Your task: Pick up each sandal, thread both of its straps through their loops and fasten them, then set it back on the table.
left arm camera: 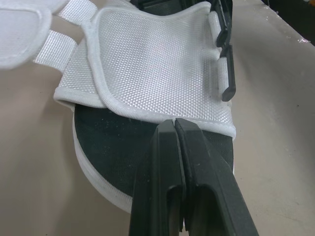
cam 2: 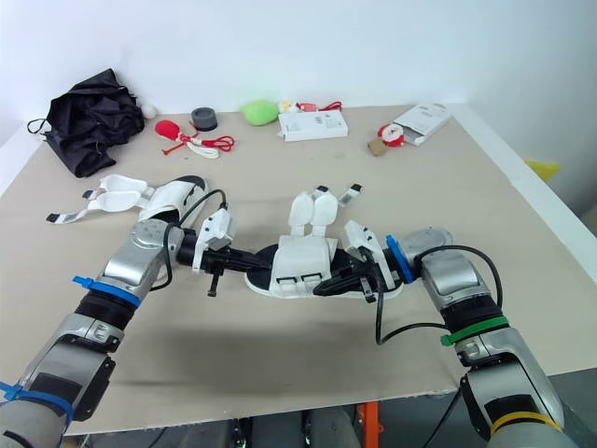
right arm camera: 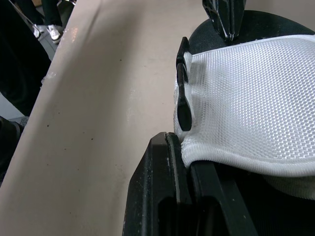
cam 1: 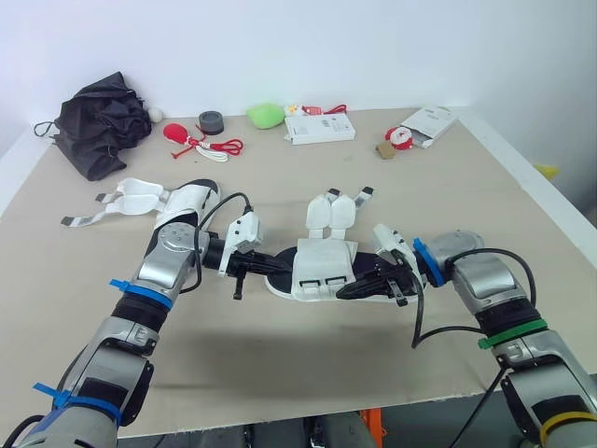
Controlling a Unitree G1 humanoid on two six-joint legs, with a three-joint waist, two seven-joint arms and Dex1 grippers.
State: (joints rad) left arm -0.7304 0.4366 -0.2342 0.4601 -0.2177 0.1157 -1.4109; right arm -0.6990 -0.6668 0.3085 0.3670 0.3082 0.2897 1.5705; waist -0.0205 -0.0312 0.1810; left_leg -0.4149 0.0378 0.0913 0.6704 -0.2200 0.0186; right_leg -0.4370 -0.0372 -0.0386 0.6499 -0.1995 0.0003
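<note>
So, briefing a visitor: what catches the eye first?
A white sandal mid-table, the left gripper at one end, the right gripper with jaws shut on its upper at the other. A second sandal lies beyond the left arm, straps loose; a black bag sits far left.

Centre of frame: a sandal (cam 1: 317, 266) with a white upper of coarse woven mesh cloth, hemmed with smooth white binding. Its straps (left arm camera: 56, 49) are ribbed white webbing. The footbed is matt black and finely textured, with a white rim. Its loops (left arm camera: 227, 73) are smooth black plastic. The left gripper (left arm camera: 174, 123) is black plastic with a faint sheen. The table (cam 1: 280, 355) is matt beige — lightly speckled. Upper left, a bundle (cam 1: 101, 121) of crumpled black cloth.
</note>
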